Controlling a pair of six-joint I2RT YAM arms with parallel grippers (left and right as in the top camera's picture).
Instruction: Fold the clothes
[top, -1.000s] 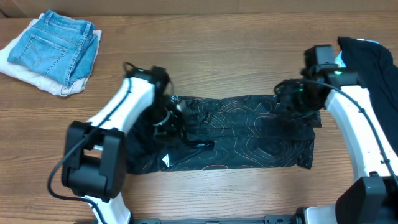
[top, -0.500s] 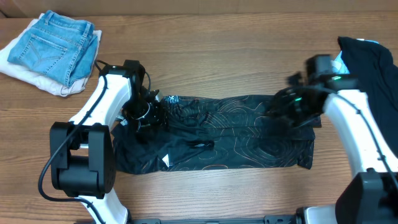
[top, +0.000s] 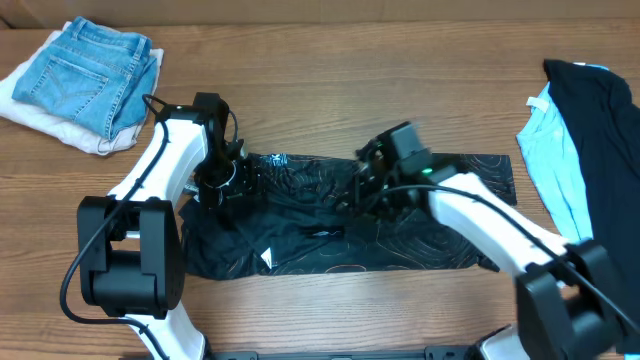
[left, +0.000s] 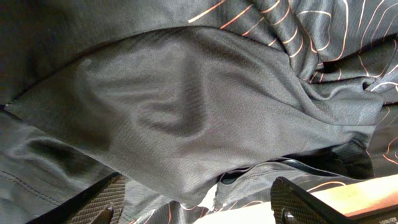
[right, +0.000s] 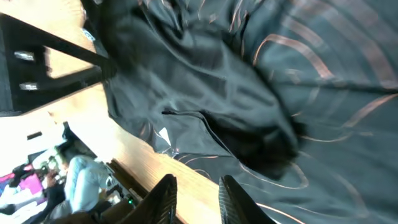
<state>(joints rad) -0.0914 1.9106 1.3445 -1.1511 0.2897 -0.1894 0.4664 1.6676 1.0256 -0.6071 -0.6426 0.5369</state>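
Item 1: black short-sleeved sports jersey with thin orange contour lines (top: 320, 250), spread lengthwise across the middle of the brown wooden table (top: 350, 100), rumpled at its left end. Left gripper (top: 235, 185) low over that rumpled end, its 2 fingers (left: 106, 199) set wide apart and released, loose cloth bulging just beyond them. Right gripper (top: 370, 190) over the jersey's centre, fingers (right: 165, 196) drawn near together; blur hides whether cloth is nipped, cannot tell. Item 2: folded blue denim jeans (top: 95, 70) on white cloth (top: 30, 115), far left corner. Item 3: plain black garment (top: 600, 130) over pale blue fabric (top: 550, 150), right edge
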